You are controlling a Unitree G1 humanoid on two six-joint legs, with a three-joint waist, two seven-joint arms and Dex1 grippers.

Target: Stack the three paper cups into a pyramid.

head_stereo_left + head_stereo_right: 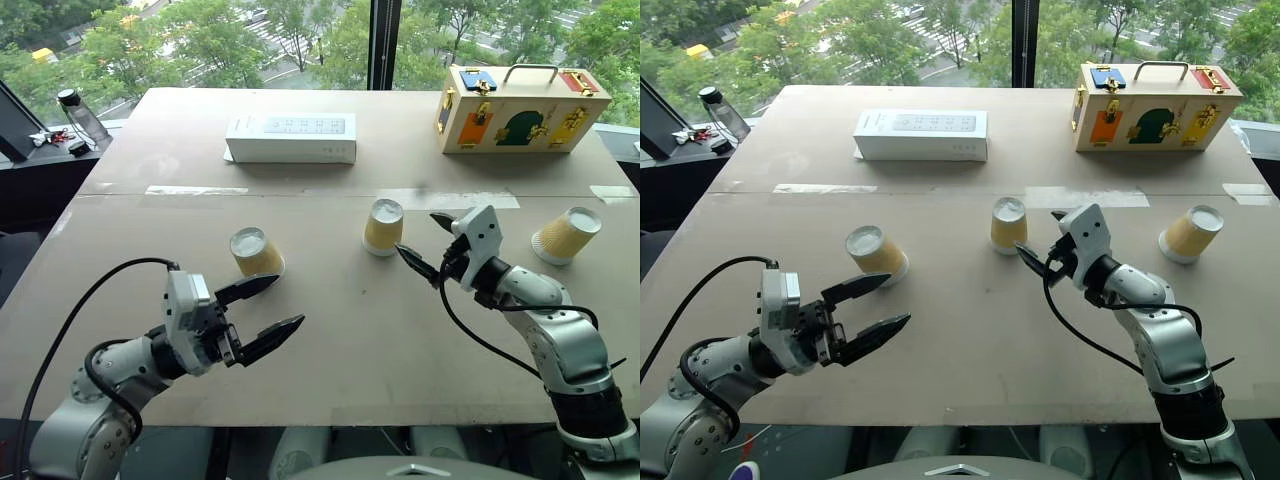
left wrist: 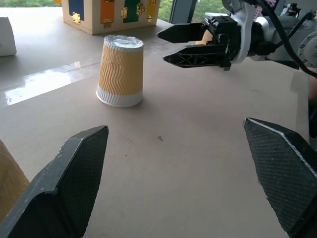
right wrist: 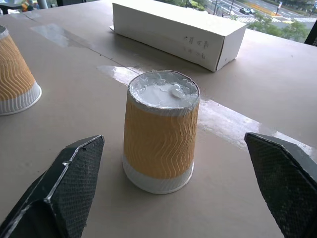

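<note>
Three paper cups stand upside down and well apart on the tan table (image 1: 350,340), none stacked yet: taking the middle cup (image 1: 384,227) as the dial's centre, the left cup (image 1: 257,252) sits at about eight o'clock and the right cup (image 1: 566,236) at about three o'clock, standing flat on its rim. The right gripper (image 1: 428,245) hangs just beside the middle cup at about four o'clock, its two black fingers spread wide around nothing, and its wrist view looks straight at that cup (image 3: 159,133) between the open fingertips. The left gripper (image 1: 263,315) waits near the left cup, at about six o'clock from it, jaws likewise wide and empty. These cups look very light and thin-walled (ribbed paper with a white rolled rim at the table and a white base on top), so I judge they will tip or skid at a careless nudge and buckle under a hard squeeze. The ribbing should give the pads some bite; the soundest hold is probably across the ribbed side near the stiffer base end, closed gently. A white box (image 1: 291,138) and a toy case (image 1: 516,108) lie at the far edge, out of the way.
</note>
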